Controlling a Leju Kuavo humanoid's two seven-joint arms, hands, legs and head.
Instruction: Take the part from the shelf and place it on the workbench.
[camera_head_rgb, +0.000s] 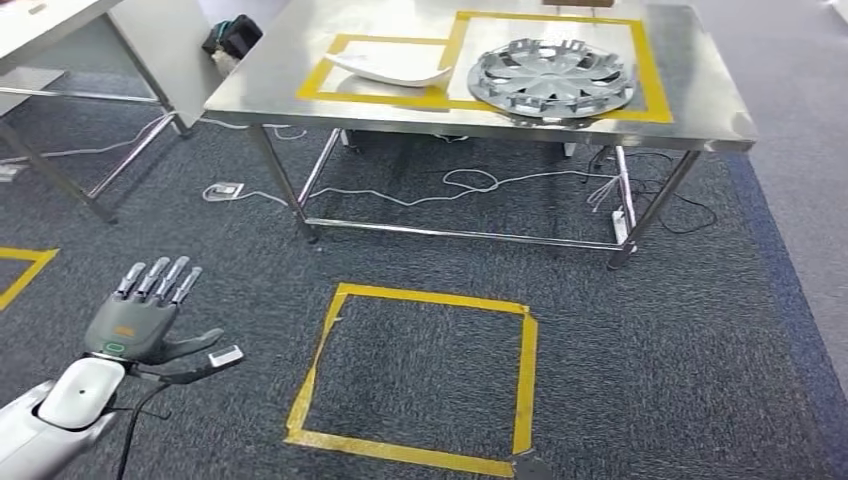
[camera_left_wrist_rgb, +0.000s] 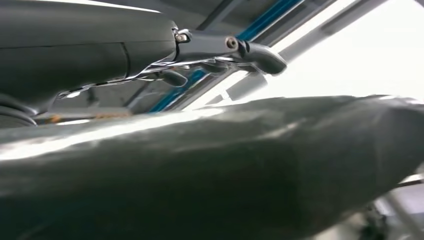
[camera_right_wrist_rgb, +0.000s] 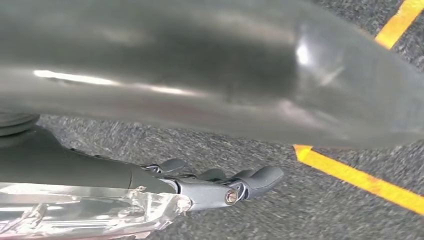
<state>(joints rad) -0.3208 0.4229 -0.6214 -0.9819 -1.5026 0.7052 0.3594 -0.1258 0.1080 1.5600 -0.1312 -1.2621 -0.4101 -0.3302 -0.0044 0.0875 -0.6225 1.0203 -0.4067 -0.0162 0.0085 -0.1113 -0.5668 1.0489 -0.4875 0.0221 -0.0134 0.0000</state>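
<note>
So the left hand (camera_head_rgb: 140, 318) is raised with its fingers straight and apart, holding nothing. The right hand (camera_right_wrist_rgb: 200, 187) shows in its wrist cam: fingers stretched out over the carpet, nothing in them as far as I can tell. Both parts I can see are on the steel workbench (camera_head_rgb: 300, 90), each inside its yellow taped box: a silver hubcap (camera_head_rgb: 552, 78) and just beside it a white curved panel (camera_head_rgb: 392, 68). My guess is the put-down is done, or another trip to the shelf is next. If so, I'd keep the arms tucked while turning and line up on the yellow floor square (camera_head_rgb: 430, 297) before reaching.
</note>
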